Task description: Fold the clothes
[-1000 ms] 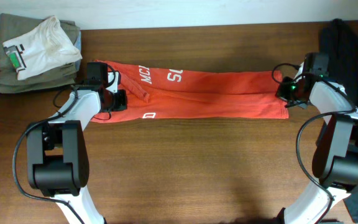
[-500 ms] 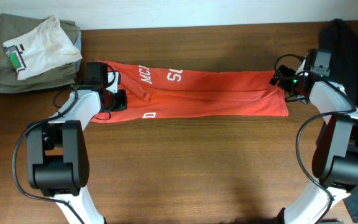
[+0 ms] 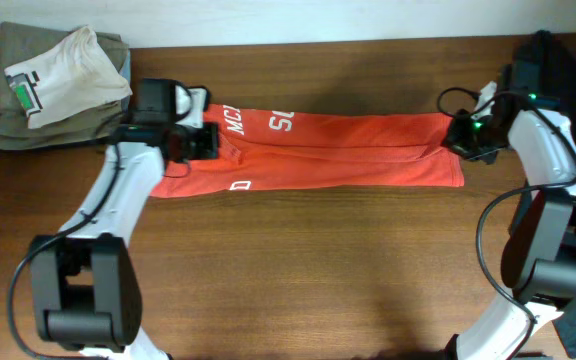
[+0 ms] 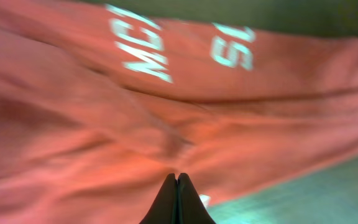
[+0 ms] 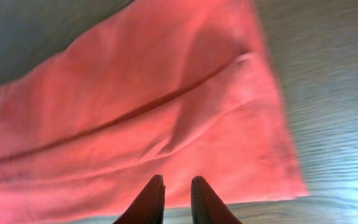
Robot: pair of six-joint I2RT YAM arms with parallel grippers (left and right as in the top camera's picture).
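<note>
Brown wood table (image 3: 298,270), far half: the red-orange T-shirt (image 3: 348,150) lies flat as a long narrow band w/ lettering toward the left end. The lengthwise folds look done, but it's not yet folded end to end. Left gripper (image 4: 178,186) is over the lettered end w/ fingertips pressed together, can't tell if cloth is pinched btwn them; right gripper (image 5: 177,193) is over the opposite end near the hem corner, fingers a slit apart w/ nothing btwn. Prob. left to do: crosswise folds into a compact stack like the folded pile (image 3: 58,85) at the far-left corner.
</note>
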